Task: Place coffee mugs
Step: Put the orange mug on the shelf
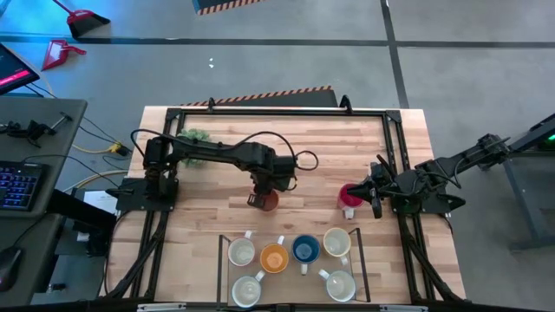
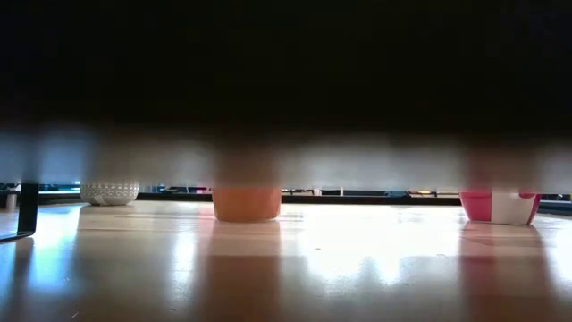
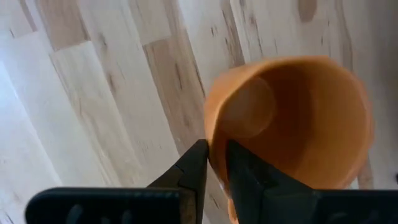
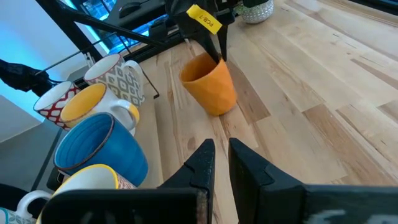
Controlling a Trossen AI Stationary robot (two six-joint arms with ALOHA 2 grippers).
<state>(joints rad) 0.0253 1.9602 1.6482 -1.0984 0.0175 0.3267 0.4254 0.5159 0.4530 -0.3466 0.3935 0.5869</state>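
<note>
An orange coffee mug [image 1: 270, 202] stands with its base on the wood table [image 1: 321, 147] near the middle; it also shows in the low view [image 2: 247, 204] and the right wrist view [image 4: 210, 84]. My left gripper [image 3: 216, 163] points down over it, shut on its rim. A red and white coffee mug [image 1: 349, 198] stands on the table beside my right gripper [image 1: 371, 192], which is shut and holds nothing [image 4: 217, 152]. Several more coffee mugs, white, orange [image 1: 274, 258] and blue [image 1: 304, 250], stand in a group at the near edge. My left gripper has the orange mug's rim [image 3: 210, 140] between its two fingers, one finger [image 3: 245, 180] inside the cup and the other outside the wall. The fingers come from above, pointing down. The mug stands upright on the table.
A black frame [image 1: 220, 260] borders the grouped mugs. A bushy green plant [image 1: 195, 137] in a white pot [image 2: 109, 192] stands at the far left. Black rails [image 1: 286, 110] run along the table's far edge and sides. Bare wood lies between the two arms.
</note>
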